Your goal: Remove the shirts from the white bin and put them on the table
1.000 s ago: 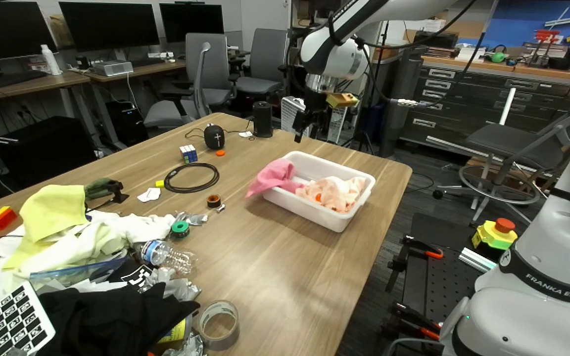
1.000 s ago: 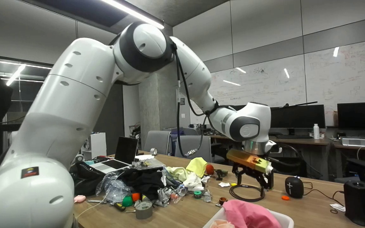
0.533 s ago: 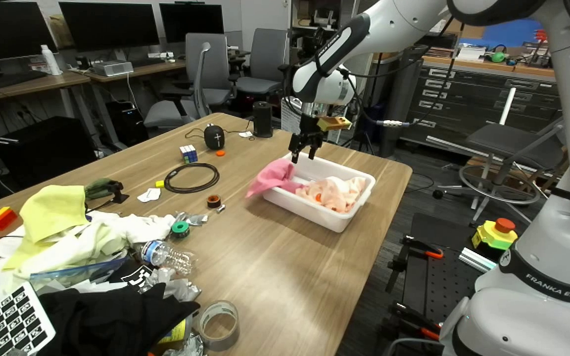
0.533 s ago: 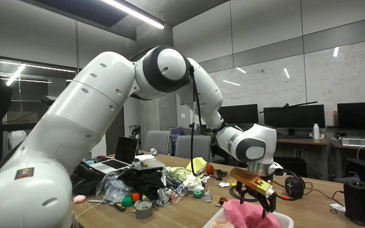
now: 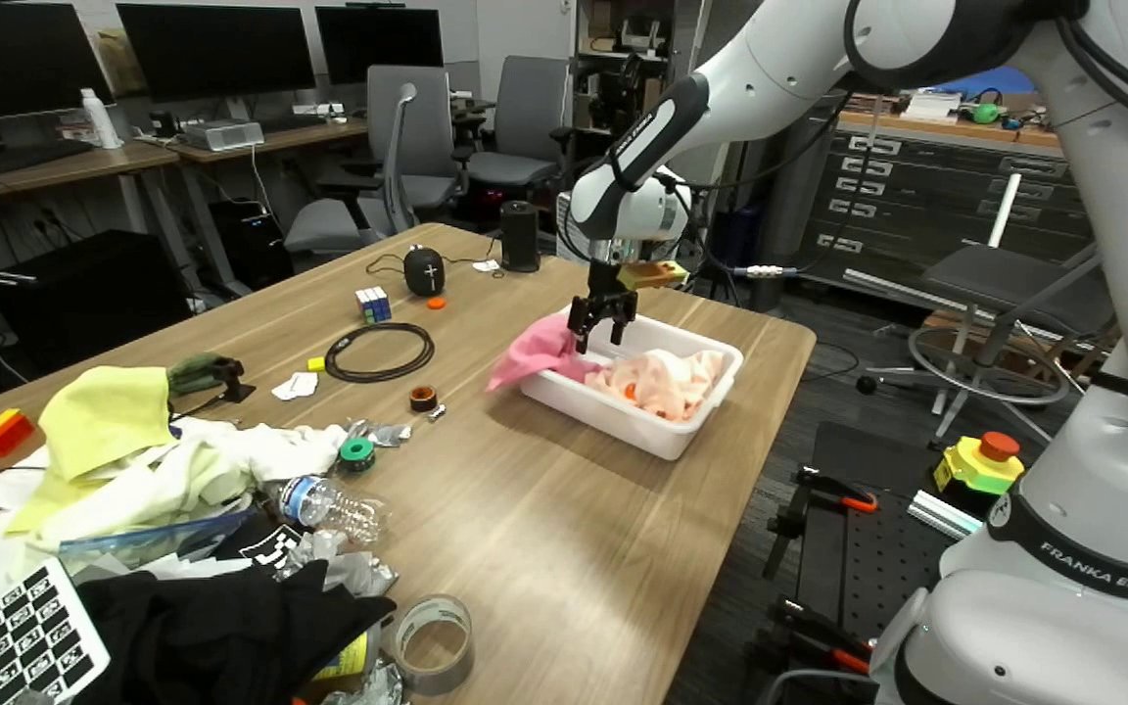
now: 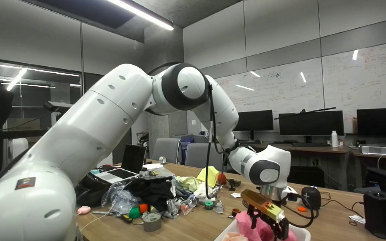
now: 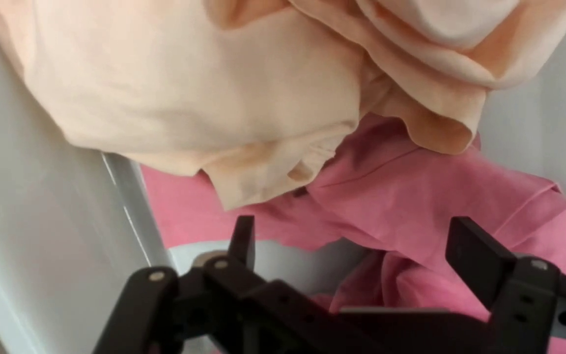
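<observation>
Pink cloth shirt [image 5: 537,348] is draped over one end of the white rectangular plastic bin [image 5: 608,418]. Black two-fingered gripper [image 5: 599,341] is held wide and empty, probably for pinching cloth; contact can't be judged tbh. Crumpled peach cloth shirt [image 5: 657,384] is piled inside, partly over the pink.
</observation>
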